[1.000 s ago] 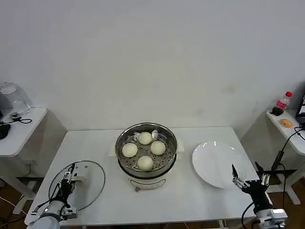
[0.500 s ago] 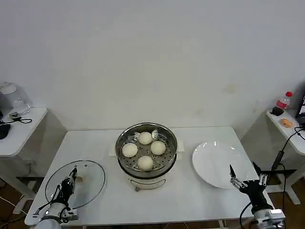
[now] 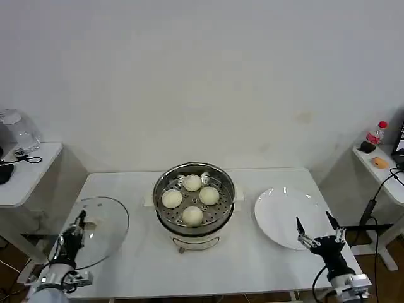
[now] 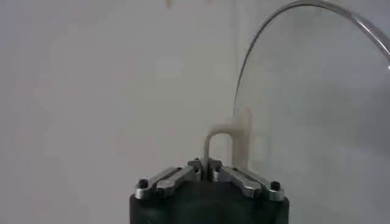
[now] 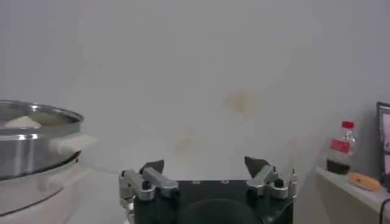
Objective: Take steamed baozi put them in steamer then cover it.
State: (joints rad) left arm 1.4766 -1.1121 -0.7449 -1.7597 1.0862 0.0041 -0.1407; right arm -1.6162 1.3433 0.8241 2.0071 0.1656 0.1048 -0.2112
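Note:
The steel steamer (image 3: 160, 187) stands mid-table on its white base, uncovered, with several creamy-white baozi (image 3: 192, 215) on its perforated tray. My left gripper (image 3: 81, 219) is at the table's left end, shut on the pale handle (image 4: 228, 137) of the glass cover (image 3: 101, 237). The cover is off the table and tilted, its metal rim arcing past the gripper (image 4: 208, 165) in the left wrist view. My right gripper (image 3: 314, 230) hovers open and empty by the front right of the table. In the right wrist view it (image 5: 207, 164) is level with the steamer's (image 5: 30, 146) side.
An empty white plate (image 3: 284, 214) lies right of the steamer, under the right gripper's tips. A side table (image 3: 25, 170) with a clear jug (image 3: 16, 129) stands to the left. Another side table at the right holds a red-capped bottle (image 3: 375, 134).
My left gripper has raised the cover off the table, tilting it. The right gripper has drifted a little to the left, staying open.

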